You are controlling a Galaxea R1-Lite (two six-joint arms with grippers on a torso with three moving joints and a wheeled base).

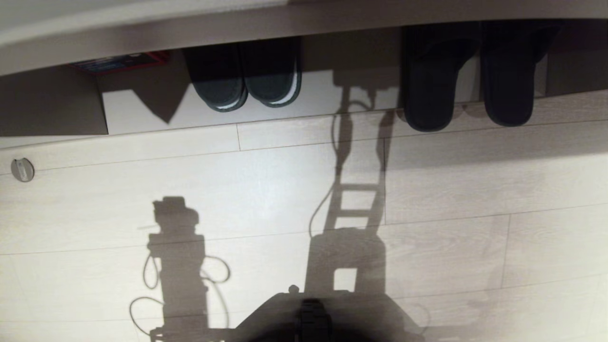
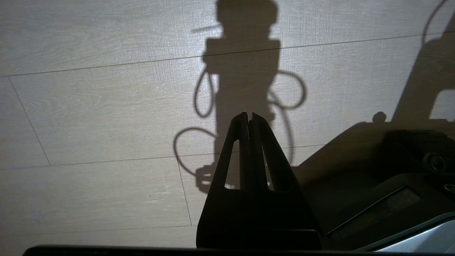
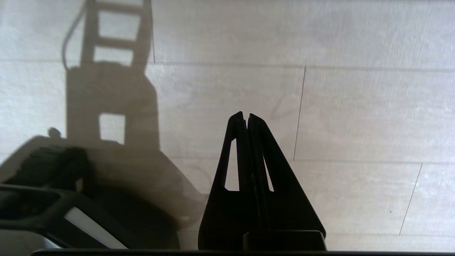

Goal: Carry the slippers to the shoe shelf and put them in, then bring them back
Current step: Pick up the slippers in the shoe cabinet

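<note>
Shadowed shelf (image 1: 294,102) hides slippers' (image 1: 468,80) toes; both pairs half-covered

No legible text, label, brand, number or sign is showing in any view; printing on the red-and-blue box (image 1: 118,61) under the shelf is remaining unreadable.

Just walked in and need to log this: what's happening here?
Nothing is being handled yet. Both the left gripper and right gripper hang shut and empty over the bare floor. Two pairs of slippers sit ahead under the shelf: one to the right, a white-edged pair further left.
</note>
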